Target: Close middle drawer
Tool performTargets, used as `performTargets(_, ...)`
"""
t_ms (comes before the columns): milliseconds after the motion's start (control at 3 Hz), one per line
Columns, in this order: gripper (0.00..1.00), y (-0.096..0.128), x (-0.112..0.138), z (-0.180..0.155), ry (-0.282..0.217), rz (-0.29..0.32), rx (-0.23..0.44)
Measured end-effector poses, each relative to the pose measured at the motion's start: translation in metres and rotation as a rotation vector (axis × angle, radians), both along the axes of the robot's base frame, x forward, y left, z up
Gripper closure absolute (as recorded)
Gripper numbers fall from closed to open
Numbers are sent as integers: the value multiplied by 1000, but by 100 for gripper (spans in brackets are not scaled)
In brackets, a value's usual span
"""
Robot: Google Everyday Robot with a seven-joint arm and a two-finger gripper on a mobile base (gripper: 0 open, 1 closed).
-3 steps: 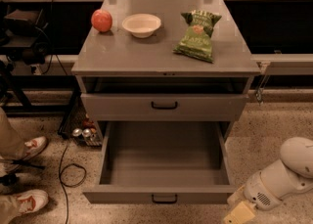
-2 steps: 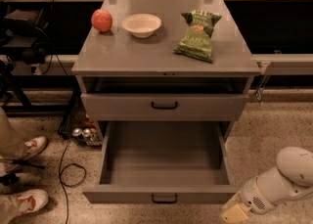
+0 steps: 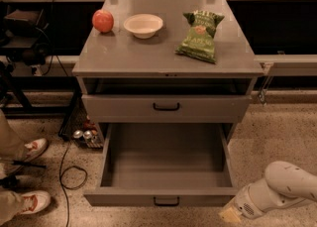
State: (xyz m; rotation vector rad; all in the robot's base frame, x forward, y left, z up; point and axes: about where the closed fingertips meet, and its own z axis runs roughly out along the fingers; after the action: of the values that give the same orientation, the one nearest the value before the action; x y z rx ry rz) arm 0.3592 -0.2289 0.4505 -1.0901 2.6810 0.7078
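- My tool (image 3: 229,214) sits low at the bottom right, near the front right corner of the middle drawer (image 3: 166,164). It is together, but I cannot tell whether it touches the drawer.
- My white arm (image 3: 285,187) rises from it toward the right edge, over the speckled floor (image 3: 277,137).
- The middle drawer is pulled well out of the grey cabinet, its deep boxy inside in full view and its black handle (image 3: 166,201) centred on the low front panel.
- Above it the upper drawer (image 3: 119,108), with a taller front, is nearly pushed in.
- On the counter (image 3: 133,55) are an apple (image 3: 102,21), a white bowl (image 3: 143,25) just beside it, and a green bag (image 3: 199,36) further right.
- Two shoes (image 3: 30,150) stand on the floor at the far left.
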Motion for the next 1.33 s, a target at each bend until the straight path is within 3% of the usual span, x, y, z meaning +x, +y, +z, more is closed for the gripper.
performTargets(667, 100, -15, 33, -51, -73, -82, -37)
performTargets(1000, 100, -17, 61, -59, -149, -138, -9)
performTargets(1333, 100, -17, 61, -59, -149, -138, -9)
